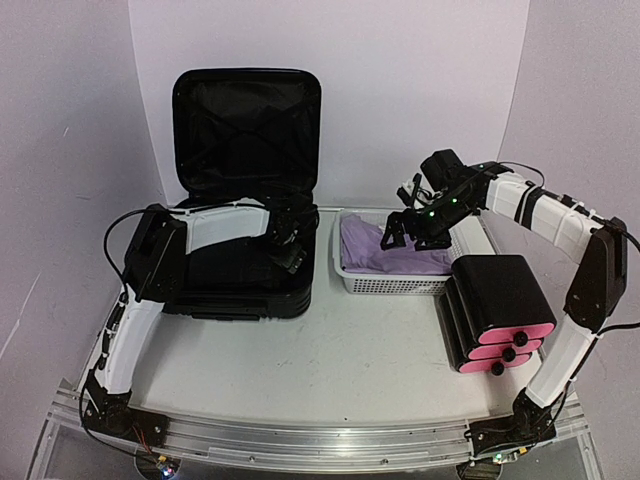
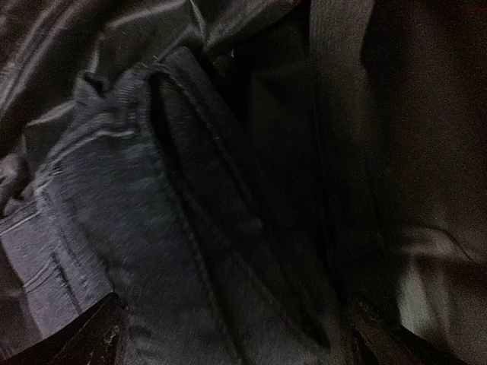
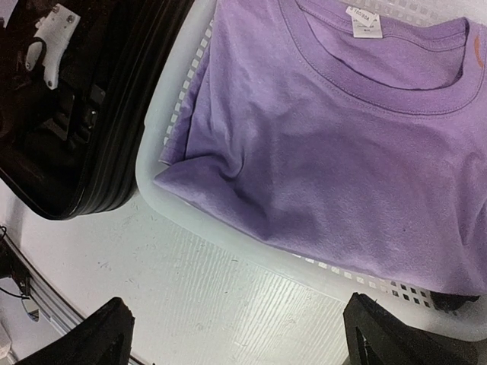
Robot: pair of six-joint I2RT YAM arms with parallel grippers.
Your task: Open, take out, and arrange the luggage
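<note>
The luggage [image 1: 245,130], a large black hard-shell suitcase, lies open on the left of the table with its lid standing upright against the back wall. My left gripper [image 1: 287,248] reaches down into its lower half. In the left wrist view a folded dark grey garment [image 2: 152,228] lies on the black lining, and my left gripper [image 2: 240,338] is open just above it, holding nothing. My right gripper [image 1: 405,228] hovers open over the white basket; in its own view the right gripper [image 3: 243,338] is empty, above the table beside the basket's rim.
A white mesh basket [image 1: 390,285] right of the suitcase holds a folded purple shirt [image 1: 375,245]. The right wrist view shows that shirt [image 3: 327,137], the basket rim [image 3: 228,236] and the suitcase's ribbed edge [image 3: 114,167]. A black box with pink drawer fronts [image 1: 497,310] stands front right.
</note>
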